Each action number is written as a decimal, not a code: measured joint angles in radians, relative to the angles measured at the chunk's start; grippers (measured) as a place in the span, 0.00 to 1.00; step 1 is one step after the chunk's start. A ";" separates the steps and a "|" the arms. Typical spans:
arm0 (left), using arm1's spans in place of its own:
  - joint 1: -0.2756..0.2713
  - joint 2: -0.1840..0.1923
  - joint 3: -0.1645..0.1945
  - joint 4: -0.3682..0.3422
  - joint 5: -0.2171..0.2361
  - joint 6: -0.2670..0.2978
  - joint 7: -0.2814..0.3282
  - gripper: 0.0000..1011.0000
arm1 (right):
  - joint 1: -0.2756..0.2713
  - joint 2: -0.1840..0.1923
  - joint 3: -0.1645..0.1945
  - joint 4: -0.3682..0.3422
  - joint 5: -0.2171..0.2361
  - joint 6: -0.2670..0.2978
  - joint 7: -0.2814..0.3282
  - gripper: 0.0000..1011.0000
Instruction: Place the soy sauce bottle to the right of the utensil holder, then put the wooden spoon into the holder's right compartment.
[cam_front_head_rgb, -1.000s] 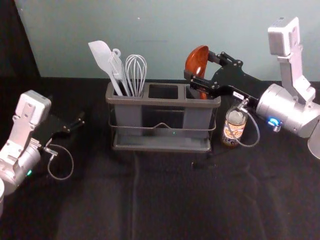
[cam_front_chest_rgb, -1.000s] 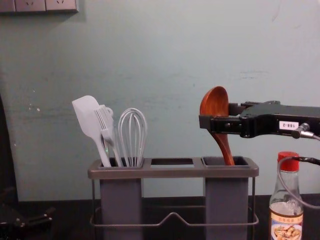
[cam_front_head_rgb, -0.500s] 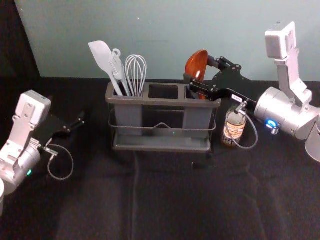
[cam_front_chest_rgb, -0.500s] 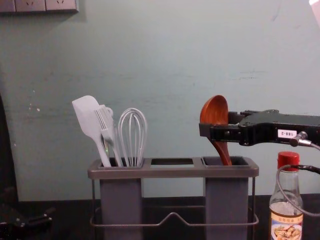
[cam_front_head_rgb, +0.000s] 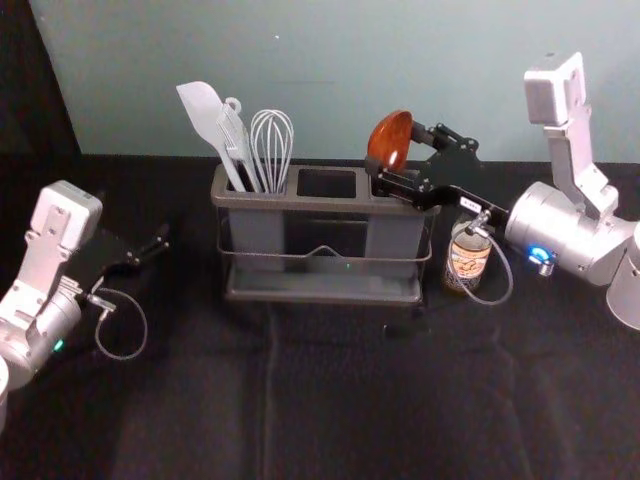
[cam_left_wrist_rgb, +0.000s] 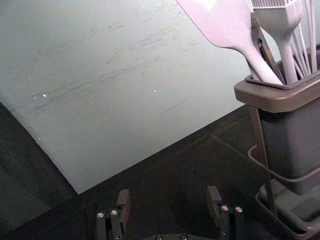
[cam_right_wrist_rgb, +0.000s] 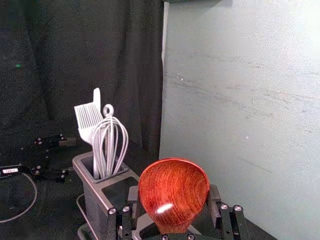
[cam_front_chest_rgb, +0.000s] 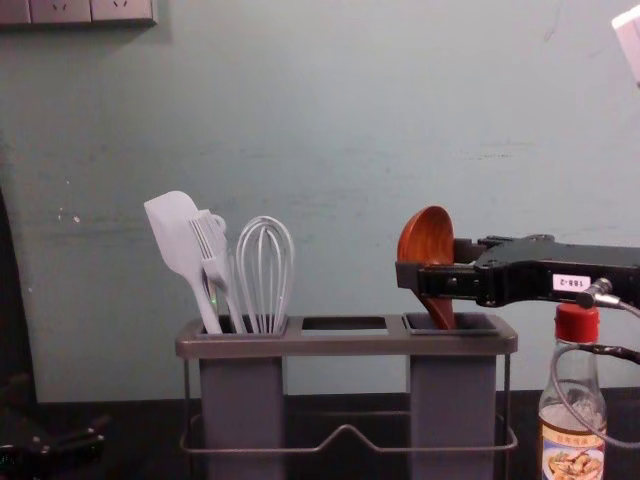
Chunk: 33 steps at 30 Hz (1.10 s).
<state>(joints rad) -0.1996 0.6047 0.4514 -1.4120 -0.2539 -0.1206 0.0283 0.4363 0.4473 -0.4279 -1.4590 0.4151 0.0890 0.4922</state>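
Right claw (cam_front_head_rgb: 396, 152) is clamped on the spoon (cam_front_head_rgb: 388, 135), handle down in the holder's (cam_front_head_rgb: 328, 203) right slot (cam_front_chest_rgb: 472, 322), bottle (cam_front_head_rgb: 468, 260) just right, left claw (cam_front_head_rgb: 154, 247) gaping off left.

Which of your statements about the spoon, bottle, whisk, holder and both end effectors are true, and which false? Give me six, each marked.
1. The right end effector has the spoon between its fingers. True.
2. The bottle has a red cap. True.
3. The bottle stands left of the holder. False: it stands to the right of the holder.
4. The spoon's lower end dips into the right compartment. True.
5. The whisk is in the middle compartment. False: the whisk is in the left compartment.
6. The left end effector is closed. False: the left end effector is open.
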 joint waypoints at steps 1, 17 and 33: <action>0.000 0.000 0.000 0.000 0.000 0.000 0.000 0.99 | 0.000 0.000 0.000 0.000 0.000 0.000 0.000 0.82; 0.000 0.000 0.000 0.000 0.000 0.000 0.000 0.99 | -0.001 -0.001 -0.001 0.001 0.001 0.011 -0.001 0.82; 0.000 0.000 0.000 0.000 0.000 0.000 0.000 0.99 | -0.001 0.000 -0.001 0.000 0.001 0.009 -0.002 0.99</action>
<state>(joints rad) -0.1995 0.6047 0.4514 -1.4120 -0.2539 -0.1205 0.0283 0.4356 0.4469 -0.4291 -1.4590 0.4163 0.0977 0.4902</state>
